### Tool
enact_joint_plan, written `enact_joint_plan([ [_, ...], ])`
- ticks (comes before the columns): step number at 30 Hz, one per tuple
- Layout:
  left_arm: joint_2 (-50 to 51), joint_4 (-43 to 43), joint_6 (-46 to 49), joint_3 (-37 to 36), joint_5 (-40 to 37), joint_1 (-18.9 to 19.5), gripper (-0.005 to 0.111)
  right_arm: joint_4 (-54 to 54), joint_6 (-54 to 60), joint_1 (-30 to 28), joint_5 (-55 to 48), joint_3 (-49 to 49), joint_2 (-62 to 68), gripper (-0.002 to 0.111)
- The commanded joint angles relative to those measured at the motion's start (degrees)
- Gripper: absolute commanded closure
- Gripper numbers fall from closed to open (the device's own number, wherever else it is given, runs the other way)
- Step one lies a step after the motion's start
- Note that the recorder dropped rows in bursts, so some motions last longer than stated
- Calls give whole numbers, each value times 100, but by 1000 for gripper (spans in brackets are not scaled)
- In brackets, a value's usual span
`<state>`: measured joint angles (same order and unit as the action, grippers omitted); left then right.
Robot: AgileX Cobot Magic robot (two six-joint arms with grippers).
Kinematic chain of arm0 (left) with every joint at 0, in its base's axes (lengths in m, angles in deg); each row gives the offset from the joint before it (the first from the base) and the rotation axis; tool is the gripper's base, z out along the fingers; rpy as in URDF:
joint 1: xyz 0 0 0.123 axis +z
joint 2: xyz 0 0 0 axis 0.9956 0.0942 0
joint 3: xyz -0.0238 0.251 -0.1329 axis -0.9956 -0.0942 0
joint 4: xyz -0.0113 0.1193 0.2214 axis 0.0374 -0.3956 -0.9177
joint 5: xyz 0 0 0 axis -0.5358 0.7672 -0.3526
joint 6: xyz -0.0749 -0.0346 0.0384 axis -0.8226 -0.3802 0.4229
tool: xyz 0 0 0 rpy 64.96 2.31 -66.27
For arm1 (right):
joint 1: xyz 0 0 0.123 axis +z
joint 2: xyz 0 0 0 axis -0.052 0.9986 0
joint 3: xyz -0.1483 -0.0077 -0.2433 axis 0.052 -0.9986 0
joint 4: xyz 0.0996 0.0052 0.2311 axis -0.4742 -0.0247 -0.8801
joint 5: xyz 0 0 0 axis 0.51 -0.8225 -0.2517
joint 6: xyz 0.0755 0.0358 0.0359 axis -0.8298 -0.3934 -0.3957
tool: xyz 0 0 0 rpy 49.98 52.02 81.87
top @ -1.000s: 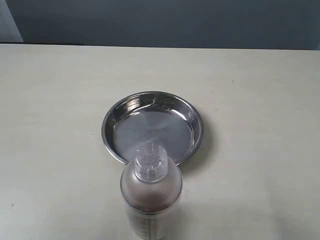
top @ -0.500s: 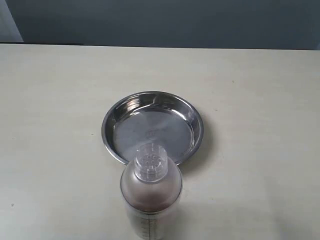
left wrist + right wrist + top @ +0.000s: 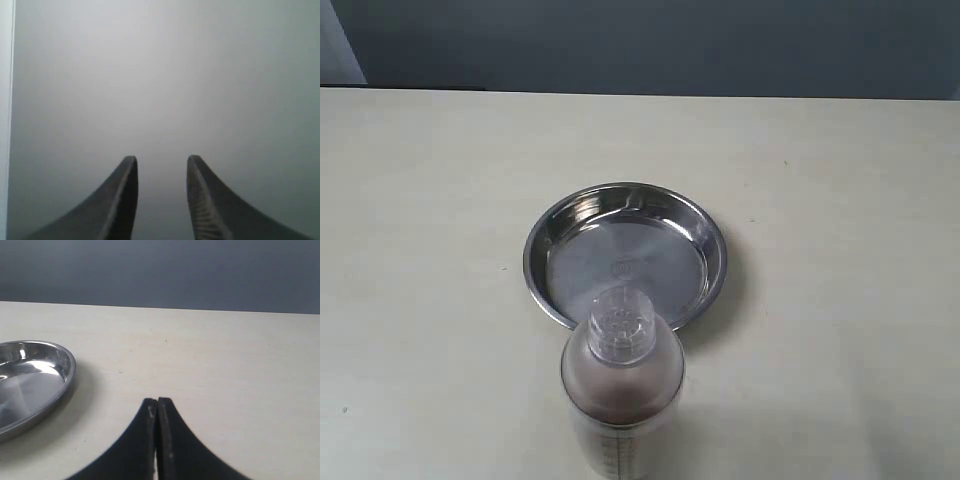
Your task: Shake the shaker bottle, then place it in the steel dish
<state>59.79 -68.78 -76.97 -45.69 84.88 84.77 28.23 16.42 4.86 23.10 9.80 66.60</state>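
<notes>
The shaker bottle (image 3: 622, 385) stands upright on the table at the near edge of the exterior view, clear cap on top, brownish bits inside, its base cut off by the frame. Just behind it lies the empty steel dish (image 3: 550, 285), also partly seen in the right wrist view as the steel dish (image 3: 62, 377). Neither arm shows in the exterior view. My left gripper (image 3: 161, 160) is open, facing a blank grey surface with nothing between its fingers. My right gripper (image 3: 157, 401) is shut and empty, raised and facing bare table beside the dish.
The pale table (image 3: 840, 200) spreads wide around the dish and bottle. A dark grey wall (image 3: 650, 45) runs behind the far table edge. A pale vertical strip (image 3: 6, 120) borders the left wrist view.
</notes>
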Motion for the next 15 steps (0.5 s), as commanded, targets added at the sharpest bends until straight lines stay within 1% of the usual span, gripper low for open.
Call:
enact_joint_plan([
  [1, 907, -842, -1367, 230, -581, -215, 73, 8, 4, 20, 69, -7, -22, 109],
  [3, 1090, -1131, -1603, -53, -303, -509, 70, 8, 4, 20, 69, -7, -22, 109],
  [5, 1163, -1293, -1770, -432, 439, -876, 68, 8, 4, 20, 69, -7, -22, 109],
  [7, 1172, -1672, -2006, -797, 1076, -1177, 65, 8, 4, 20, 69, -7, -22, 109],
  [9, 1172, -2058, -2136, -1121, 1303, -1454, 61, 8, 4, 20, 69, -7, -22, 109],
  [10, 1172, -2267, -2208, -1298, 1315, -1557, 58, 8, 4, 20, 69, -7, -22, 109],
  [12, 1176, -2531, -2295, -1658, 1564, -1707, 45, 8, 4, 20, 69, -7, -22, 109],
  [14, 1176, -2685, -2315, -1907, 2127, -1767, 31, 8, 4, 20, 69, -7, -22, 109],
  [15, 1176, -2755, -2315, -1983, 2413, -1778, 25, 8, 4, 20, 69, -7, -22, 109],
])
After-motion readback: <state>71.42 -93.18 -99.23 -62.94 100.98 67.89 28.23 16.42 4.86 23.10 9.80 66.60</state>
